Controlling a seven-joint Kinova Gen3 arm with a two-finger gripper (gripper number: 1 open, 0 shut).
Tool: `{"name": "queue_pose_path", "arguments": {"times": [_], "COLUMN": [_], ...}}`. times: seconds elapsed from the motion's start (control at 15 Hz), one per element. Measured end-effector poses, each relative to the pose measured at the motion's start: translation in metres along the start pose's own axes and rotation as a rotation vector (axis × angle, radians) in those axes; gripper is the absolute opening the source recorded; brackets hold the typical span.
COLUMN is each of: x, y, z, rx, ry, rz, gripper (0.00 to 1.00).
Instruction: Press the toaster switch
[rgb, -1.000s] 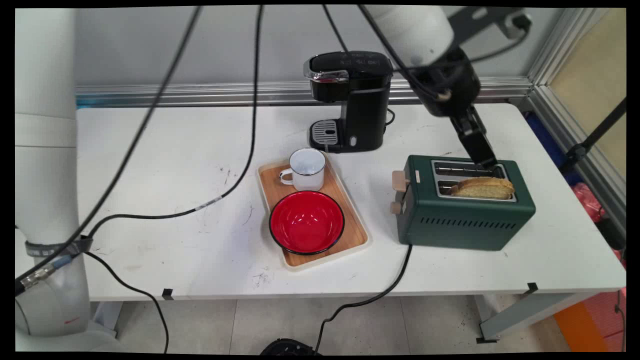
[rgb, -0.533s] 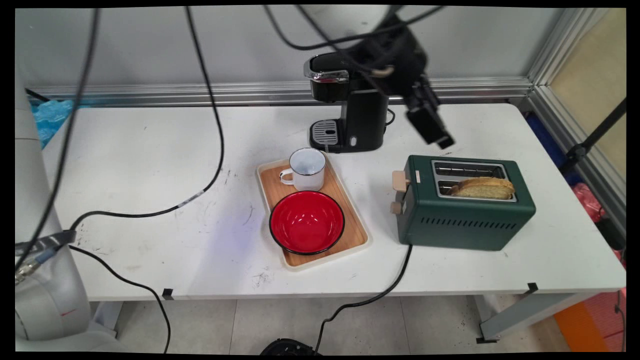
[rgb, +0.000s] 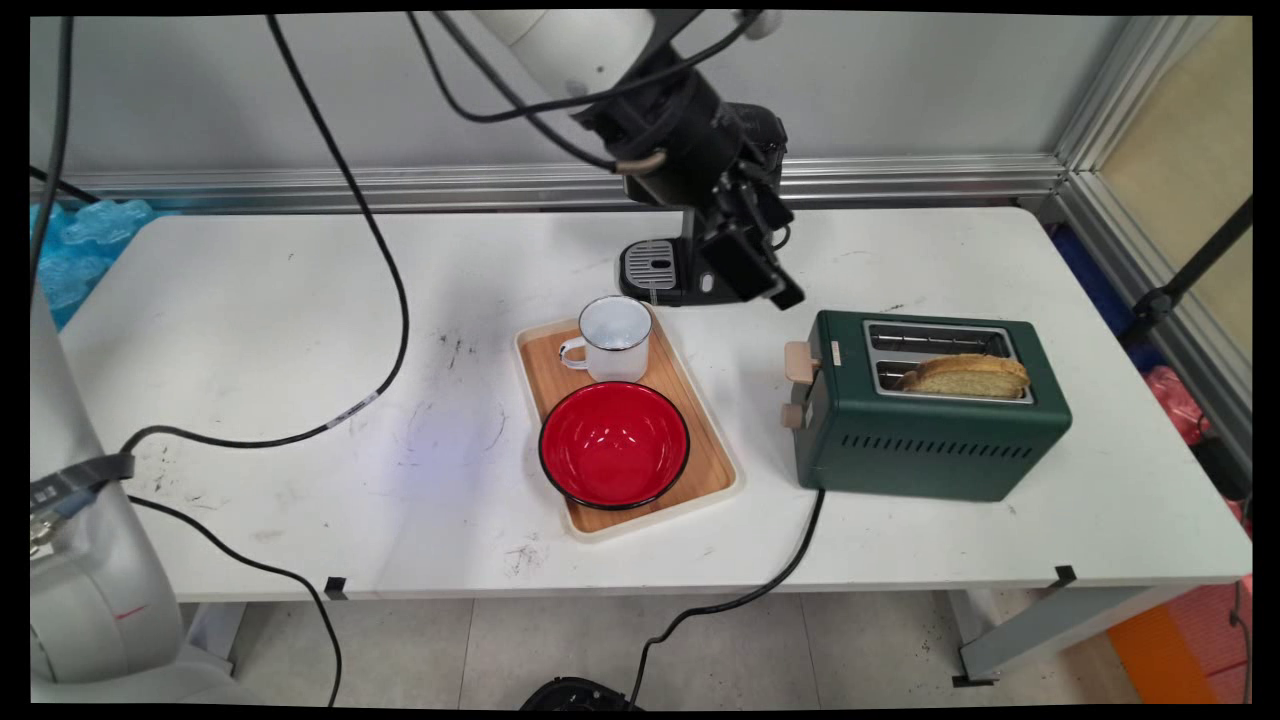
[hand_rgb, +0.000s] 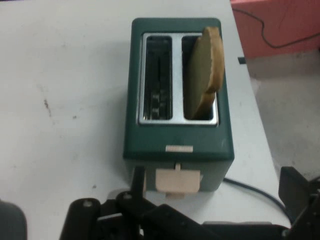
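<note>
Gripper (rgb: 785, 297) hangs in my main view before the black coffee maker (rgb: 655, 265), near the green toaster (rgb: 925, 405) — I cannot tell its opening, and nothing shows in it. Bread slice (rgb: 965, 375) stands in the toaster's near slot. Hand view: I see the toaster (hand_rgb: 177, 87) from above — the bread (hand_rgb: 205, 67) sits in its right slot, and its beige lever (hand_rgb: 177, 180) faces me.

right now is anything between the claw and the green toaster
No. In the main view only bare white table separates the claw from the green toaster; the hand view shows the same.
</note>
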Motion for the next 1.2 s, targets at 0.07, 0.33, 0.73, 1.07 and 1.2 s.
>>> {"name": "queue_pose_path", "arguments": {"times": [0.07,0.33,0.73,1.07,1.2], "x": [-0.005,-0.019,-0.025,-0.029,-0.029], "y": [-0.001,-0.008,-0.016,-0.019,-0.019], "z": [0.0,0.009,0.028,0.043,0.05], "rx": [0.0,0.009,0.009,-0.001,-0.007], "ry": [-0.003,-0.024,-0.04,-0.048,-0.05], "rz": [0.007,0.04,0.063,0.081,0.085], "gripper": [1.0,1.0,0.0,0.0,0.0]}}
